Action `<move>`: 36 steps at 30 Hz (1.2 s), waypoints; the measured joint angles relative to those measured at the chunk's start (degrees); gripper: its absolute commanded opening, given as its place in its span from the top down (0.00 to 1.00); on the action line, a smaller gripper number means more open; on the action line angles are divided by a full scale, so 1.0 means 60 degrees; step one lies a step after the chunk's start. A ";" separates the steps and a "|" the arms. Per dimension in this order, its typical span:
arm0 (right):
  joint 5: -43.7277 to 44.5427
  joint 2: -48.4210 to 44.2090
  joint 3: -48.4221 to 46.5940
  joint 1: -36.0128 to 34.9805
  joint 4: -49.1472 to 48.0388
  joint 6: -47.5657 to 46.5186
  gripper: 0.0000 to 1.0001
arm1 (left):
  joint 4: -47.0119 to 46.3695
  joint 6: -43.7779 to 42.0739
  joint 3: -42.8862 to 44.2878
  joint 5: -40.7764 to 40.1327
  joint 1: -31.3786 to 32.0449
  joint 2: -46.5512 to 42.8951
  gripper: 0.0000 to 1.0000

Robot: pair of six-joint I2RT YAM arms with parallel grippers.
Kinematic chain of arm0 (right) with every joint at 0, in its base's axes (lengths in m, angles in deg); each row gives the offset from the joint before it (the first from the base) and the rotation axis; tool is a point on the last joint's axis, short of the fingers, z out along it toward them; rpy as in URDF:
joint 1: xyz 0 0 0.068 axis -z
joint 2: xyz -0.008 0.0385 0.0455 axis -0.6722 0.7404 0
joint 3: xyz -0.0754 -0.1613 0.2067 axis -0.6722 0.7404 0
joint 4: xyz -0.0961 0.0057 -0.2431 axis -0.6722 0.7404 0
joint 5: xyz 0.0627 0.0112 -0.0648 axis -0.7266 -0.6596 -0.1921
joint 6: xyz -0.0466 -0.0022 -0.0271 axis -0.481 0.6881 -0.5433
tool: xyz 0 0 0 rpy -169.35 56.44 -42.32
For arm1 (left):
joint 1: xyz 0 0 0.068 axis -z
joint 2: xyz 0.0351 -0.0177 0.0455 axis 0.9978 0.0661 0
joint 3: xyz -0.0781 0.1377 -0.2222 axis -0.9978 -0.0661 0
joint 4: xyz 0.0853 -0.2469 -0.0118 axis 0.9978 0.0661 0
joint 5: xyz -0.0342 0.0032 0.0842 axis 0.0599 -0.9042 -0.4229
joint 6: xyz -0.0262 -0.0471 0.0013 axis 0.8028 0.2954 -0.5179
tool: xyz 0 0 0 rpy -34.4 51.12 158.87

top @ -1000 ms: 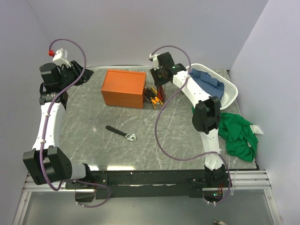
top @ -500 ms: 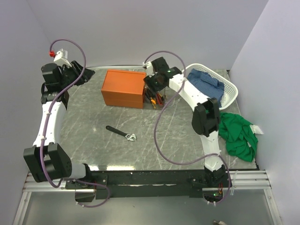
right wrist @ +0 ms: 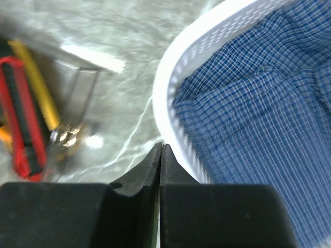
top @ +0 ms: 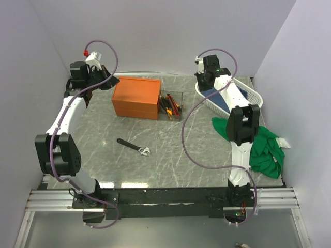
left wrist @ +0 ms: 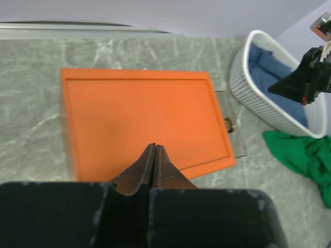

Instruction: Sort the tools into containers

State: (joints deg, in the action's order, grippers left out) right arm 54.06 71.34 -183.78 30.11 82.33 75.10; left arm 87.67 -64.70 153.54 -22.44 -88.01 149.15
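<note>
Left gripper (left wrist: 154, 151): fingers pressed together, holding nothing, above the orange box (left wrist: 145, 113) lid. Right gripper (right wrist: 161, 152): fingers pressed together, empty, over the white basket (right wrist: 173, 77) rim. Red-black knife (right wrist: 23, 119) lies to its left, just right of box. Wrench (top: 133, 146) lies nearer, well apart.

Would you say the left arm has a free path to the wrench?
Probably yes: the wrench lies alone in the open, and the left gripper, shut and empty, is by the box.

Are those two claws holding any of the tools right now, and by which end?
Nothing is held: the left gripper and right gripper are both shut empty.
</note>
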 measured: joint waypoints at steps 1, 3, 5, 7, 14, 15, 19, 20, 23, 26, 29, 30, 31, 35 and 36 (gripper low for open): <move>-0.0095 0.0237 -0.0069 0.0109 -0.0029 0.0000 1.00 | 0.0091 -0.0208 -0.0007 -0.0025 -0.0022 0.0066 0.99; -0.0266 0.0546 -0.0084 0.0189 0.0004 -0.0004 1.00 | -0.0033 -0.0532 -0.0164 -0.0135 -0.0259 0.0117 0.99; -0.0579 0.0765 -0.0084 0.0168 0.0004 0.0007 1.00 | -0.0135 -0.0772 -0.0280 -0.0324 -0.0623 0.0120 0.99; -0.0750 0.0805 -0.0084 0.0062 0.0011 0.0040 1.00 | -0.0120 -0.1038 -0.0146 -0.0601 -0.1009 0.0302 0.99; -0.1188 0.1140 -0.0259 -0.0401 0.0000 0.0044 1.00 | -0.0189 -0.1679 0.0262 -0.0903 -0.1472 0.1341 0.99; -0.1202 0.1290 -0.0321 -0.0481 -0.0004 0.0044 1.00 | -0.0182 -0.1708 0.0251 -0.0892 -0.1439 0.1483 0.99; -0.1242 0.1752 -0.0324 -0.0798 0.0117 0.0047 1.00 | -0.0171 -0.1763 -0.0131 -0.0809 -0.1344 0.1778 0.99; -0.1253 0.1829 -0.0302 -0.0882 0.0142 0.0051 1.00 | -0.0168 -0.1763 -0.0255 -0.0747 -0.1315 0.1796 0.99; -0.1202 0.1982 -0.0299 -0.1075 0.0171 0.0051 1.00 | -0.0131 -0.1796 -0.0441 -0.0452 -0.1268 0.1821 0.99; -0.1370 0.2076 -0.0339 -0.1115 0.0197 0.0073 1.00 | 0.0076 -0.2135 -0.0408 -0.0018 -0.1191 0.1883 0.99; -0.1785 0.2087 -0.0386 -0.1111 0.0226 0.0219 0.99 | 0.0393 -0.2466 -0.0321 0.0408 -0.1060 0.2025 0.99; -0.1960 0.2087 -0.0423 -0.1118 0.0219 0.0295 0.99 | 0.0441 -0.2605 -0.0321 0.0401 -0.1024 0.2069 0.99; -0.2193 0.2087 -0.0455 -0.1122 0.0193 0.0382 0.99 | 0.0470 -0.2725 -0.0321 0.0448 -0.1024 0.2116 0.99; -0.3279 0.2102 -0.0535 -0.1198 0.0113 0.0732 0.98 | 0.0812 -0.3271 -0.0211 0.0583 -0.1016 0.2291 0.98; -0.3479 0.2109 -0.0550 -0.1246 0.0113 0.0798 0.98 | 0.0885 -0.3370 -0.0171 0.0612 -0.1013 0.2335 0.98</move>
State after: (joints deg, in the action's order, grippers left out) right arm 33.19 84.00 -187.08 22.64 83.01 79.89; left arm 92.98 -84.91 152.51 -18.77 -94.09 163.16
